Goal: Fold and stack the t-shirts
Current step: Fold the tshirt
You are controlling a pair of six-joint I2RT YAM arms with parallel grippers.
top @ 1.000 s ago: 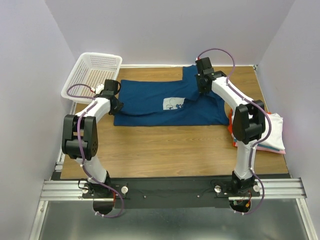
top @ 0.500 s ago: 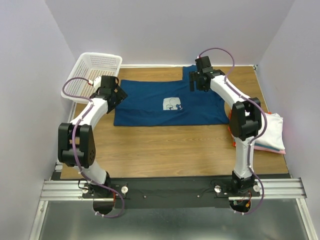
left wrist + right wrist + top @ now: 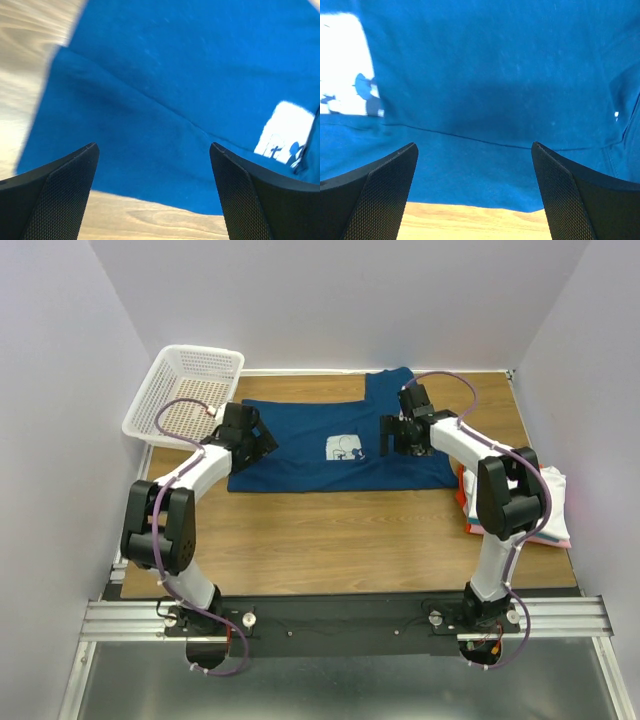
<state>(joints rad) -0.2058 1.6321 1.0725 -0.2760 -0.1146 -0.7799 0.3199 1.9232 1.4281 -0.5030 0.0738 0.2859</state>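
**Grippers.** The left gripper (image 3: 258, 437) hovers over the left part of the blue tee (image 3: 300, 458), jaws spread wide and holding nothing. Its wrist view shows both fingers (image 3: 55, 192) apart above bare cloth. The right gripper (image 3: 392, 434) hovers over the tee just right of the white print (image 3: 343, 448), also spread wide and empty, with its fingers (image 3: 372, 192) clear of the fabric.

**Change.** One second earlier both grippers were closed at the tee, the left at its left edge and the right at its far right part. Half a second earlier they stood open at those places. Each has since moved inward toward the print, and the cloth beside the print now lies flatter.

**Containers.** The white basket (image 3: 200, 351) stands beyond the tee's far left corner, tilted, with its mesh floor showing.

**Tee.** It lies on the table (image 3: 350, 530) as a broad band with its long axis running left to right. A flap projects from its right end toward the far edge. The print faces up, slightly right of the band's middle, and a fold line runs along the band's length.

**Stack.** Folded tees (image 3: 550, 502) lie just beside the blue tee's right end, with white on top and pink and orange-red edges below.
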